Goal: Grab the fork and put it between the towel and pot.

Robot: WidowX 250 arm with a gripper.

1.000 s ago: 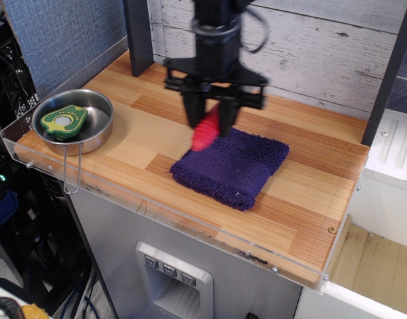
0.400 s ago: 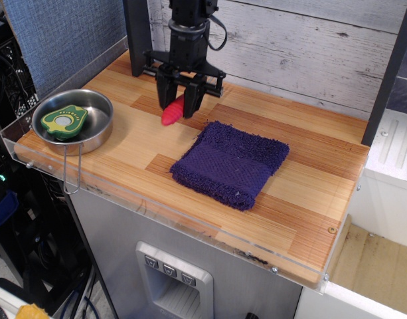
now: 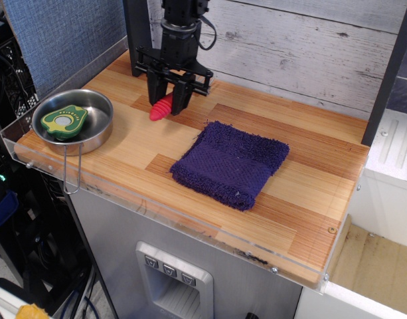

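Note:
My black gripper point(image 3: 167, 100) stands at the back of the wooden table, shut on the fork point(image 3: 161, 107). Only the fork's red ribbed handle shows, pointing down and left just above the wood; its metal head is hidden behind the fingers. The dark purple towel point(image 3: 231, 164) lies flat in the middle of the table, right of and in front of the gripper. The shallow steel pot point(image 3: 100, 126) sits at the left edge with its wire handle point(image 3: 72, 174) hanging over the front. The gripper is behind the gap between pot and towel.
A green-yellow avocado toy point(image 3: 64, 121) lies inside the pot. A dark post point(image 3: 138, 36) and a grey plank wall point(image 3: 303, 46) stand right behind the gripper. A clear plastic lip point(image 3: 157, 203) runs along the table's front edge.
The gripper has carried the fork from over the towel's back-left corner leftward and toward the back wall, and lowered it near the wood. Towel and pot have not moved.

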